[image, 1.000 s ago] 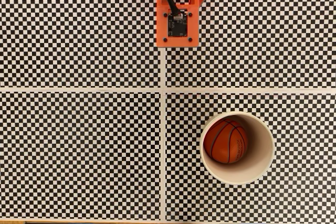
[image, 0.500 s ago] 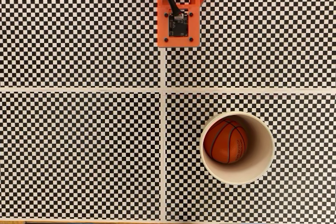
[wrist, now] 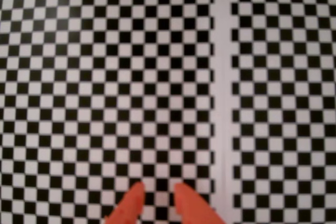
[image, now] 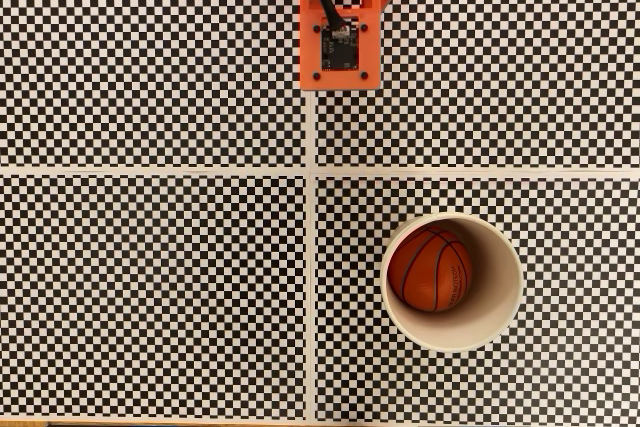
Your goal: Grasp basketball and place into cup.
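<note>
A black-and-white checkerboard sheet is covering the worktop (image: 150,287), and pale bands are crossing it, dividing the pattern into four panels in the fixed view. The orange robot arm (image: 340,22) is sitting at the top centre of that view, folded back over the upright pale band, with a dark circuit board showing on its upper face and a black cable running across it.

The cup (image: 505,282) is standing upright in the lower right panel, well apart from the arm, its round cream mouth opening toward the camera. The basketball (image: 430,269) is lying inside the cup, resting against the left side of the inner wall, its black seams and a line of small dark lettering showing.

In the wrist view the claw (wrist: 157,195) is entering from the bottom edge, its two orange fingertips (wrist: 132,203) sitting narrowly parted with a slim gap between them, gripping nothing and hanging above bare checkerboard beside a pale band.
</note>
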